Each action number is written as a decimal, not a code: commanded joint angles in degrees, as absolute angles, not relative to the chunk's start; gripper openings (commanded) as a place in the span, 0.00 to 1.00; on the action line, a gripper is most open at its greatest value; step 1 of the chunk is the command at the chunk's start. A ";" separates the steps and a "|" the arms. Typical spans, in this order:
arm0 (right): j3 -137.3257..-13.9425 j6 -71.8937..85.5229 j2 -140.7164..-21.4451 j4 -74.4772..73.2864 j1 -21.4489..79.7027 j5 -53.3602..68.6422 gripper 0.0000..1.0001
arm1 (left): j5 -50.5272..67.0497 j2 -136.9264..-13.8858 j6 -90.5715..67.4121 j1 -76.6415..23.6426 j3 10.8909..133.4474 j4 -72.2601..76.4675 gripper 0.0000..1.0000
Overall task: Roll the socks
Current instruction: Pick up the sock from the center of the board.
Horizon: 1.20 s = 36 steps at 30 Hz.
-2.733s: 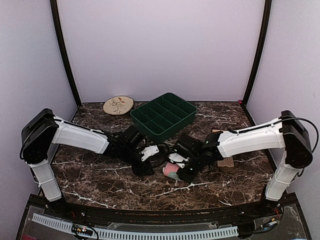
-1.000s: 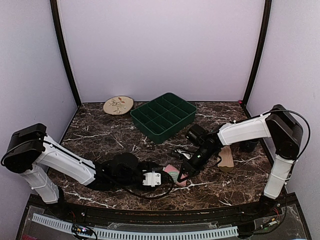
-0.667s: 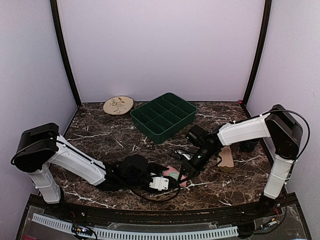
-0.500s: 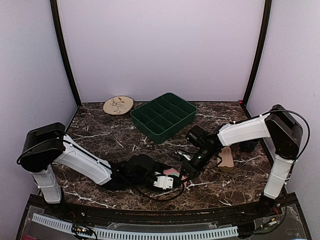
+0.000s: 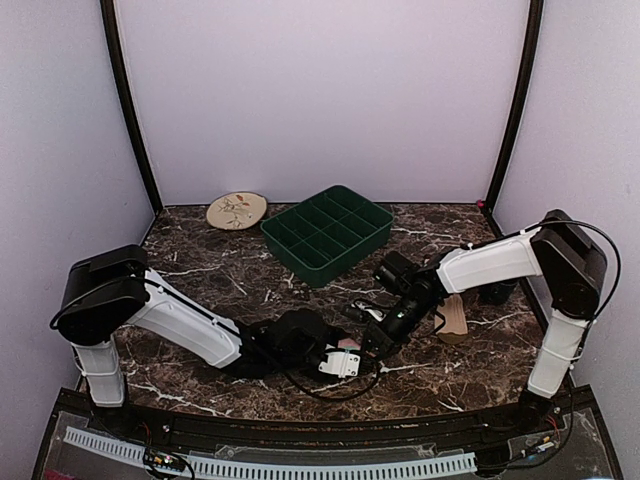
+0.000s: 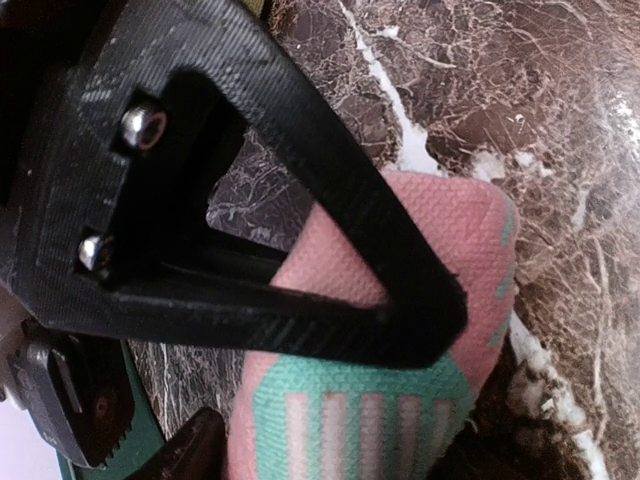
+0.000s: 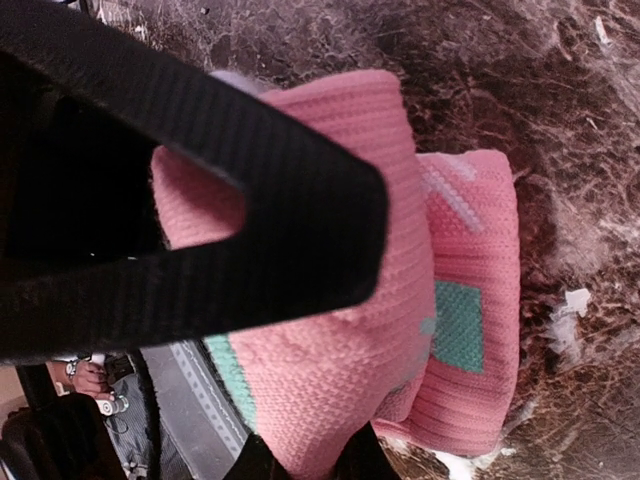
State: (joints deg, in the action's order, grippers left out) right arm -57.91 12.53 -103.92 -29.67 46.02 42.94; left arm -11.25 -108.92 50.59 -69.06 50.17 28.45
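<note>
The pink sock (image 5: 349, 345) with mint-green patches lies folded into a short roll near the table's front centre. My right gripper (image 5: 373, 337) is shut on a fold of the pink sock (image 7: 330, 400), and its upper finger (image 7: 250, 230) lies across the fabric. My left gripper (image 5: 344, 360) stands open from the left. Its upper finger (image 6: 330, 220) crosses the pink sock (image 6: 350, 420) and its lower one sits at the roll's edge. The tan sock (image 5: 453, 315) lies flat to the right, behind the right arm.
A green compartment tray (image 5: 272, 229) stands at the back centre. A round beige patterned plate (image 5: 237, 210) lies at the back left. A small dark object (image 5: 497, 292) sits at the right edge. The left arm stretches low along the front of the marble table (image 5: 200, 265).
My left arm has swept rightward along the table's front until its open gripper reached the pink roll. The right gripper has kept its hold and barely moved.
</note>
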 commanded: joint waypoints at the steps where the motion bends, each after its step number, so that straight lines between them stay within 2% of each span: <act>1: -55.75 12.15 -104.63 -32.87 46.22 41.77 0.00 | -12.69 -110.80 50.01 -69.17 52.86 24.93 0.67; 10: -55.50 12.01 -104.89 -32.62 46.21 42.49 0.00 | -10.41 -112.79 48.62 -68.23 55.96 20.00 0.60; 16: -54.84 12.34 -104.94 -32.09 46.17 42.84 0.00 | -4.61 -113.82 47.40 -67.25 58.93 13.35 0.43; 20: -53.89 12.71 -104.58 -31.65 46.19 42.62 0.01 | 0.83 -114.23 46.98 -66.72 60.49 8.32 0.37; 22: -53.40 12.95 -104.00 -31.64 46.11 42.15 0.10 | 2.66 -114.51 46.59 -66.35 61.24 6.28 0.36; 24: -52.85 13.45 -103.08 -31.64 45.92 41.10 0.24 | 3.93 -114.62 46.03 -65.91 62.04 3.99 0.34; 27: -51.89 14.28 -101.04 -31.55 45.19 39.88 0.34 | 4.57 -114.57 45.56 -65.37 63.10 0.92 0.33; 30: -50.99 15.24 -99.04 -31.43 44.09 38.94 0.41 | 4.18 -114.03 44.89 -64.73 63.24 -1.01 0.33; 36: -49.93 18.07 -95.16 -30.01 42.53 37.62 0.46 | 4.15 -111.44 42.64 -63.65 62.04 -3.68 0.33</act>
